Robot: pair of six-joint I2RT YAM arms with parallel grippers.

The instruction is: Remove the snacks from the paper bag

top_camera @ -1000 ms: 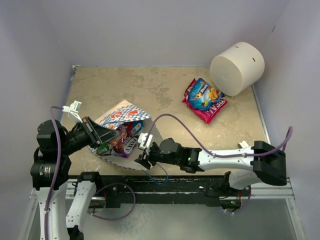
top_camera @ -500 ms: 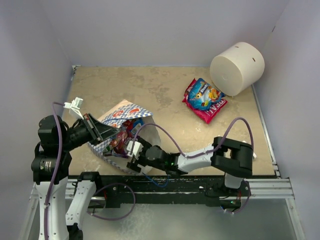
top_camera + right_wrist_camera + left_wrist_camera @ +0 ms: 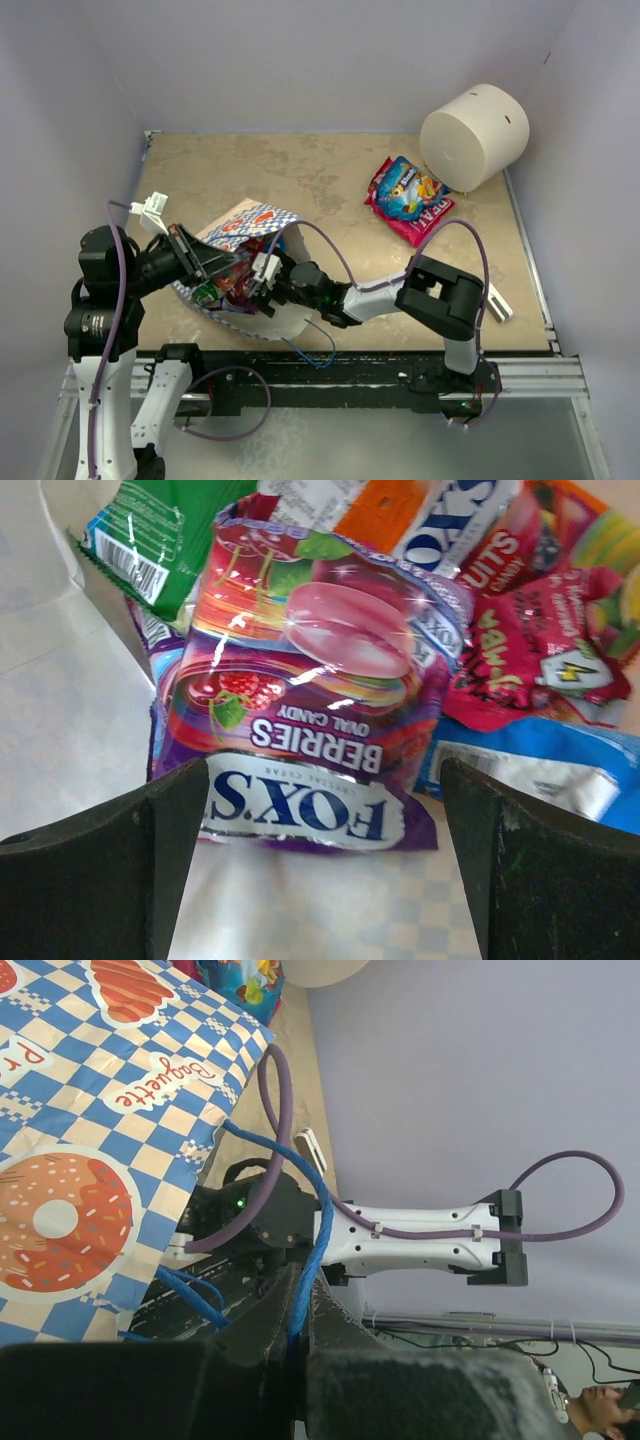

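The blue-and-white checkered paper bag (image 3: pixel 243 222) lies on its side at the left, mouth toward the right arm. My left gripper (image 3: pixel 207 263) is shut on its blue cord handle (image 3: pixel 312 1235), and the jaws (image 3: pixel 294 1310) pinch the cord. My right gripper (image 3: pixel 258 284) is open inside the bag's mouth. Its fingers stand either side of a purple Fox's berries candy packet (image 3: pixel 300 670) without touching it. Green (image 3: pixel 140 530), pink (image 3: pixel 540 650) and blue (image 3: pixel 540 770) snacks lie behind it on the bag's cream inside (image 3: pixel 300 910). A blue packet (image 3: pixel 408 198) lies on a red one out on the table.
A big white cylinder (image 3: pixel 473 135) lies on its side at the back right, beside the loose packets. Walls close in the table on the left, back and right. The right arm stretches across the near edge toward the bag.
My right gripper has moved left, from outside the bag's mouth to inside it. My left gripper has kept its hold on the handle and shifted only slightly.
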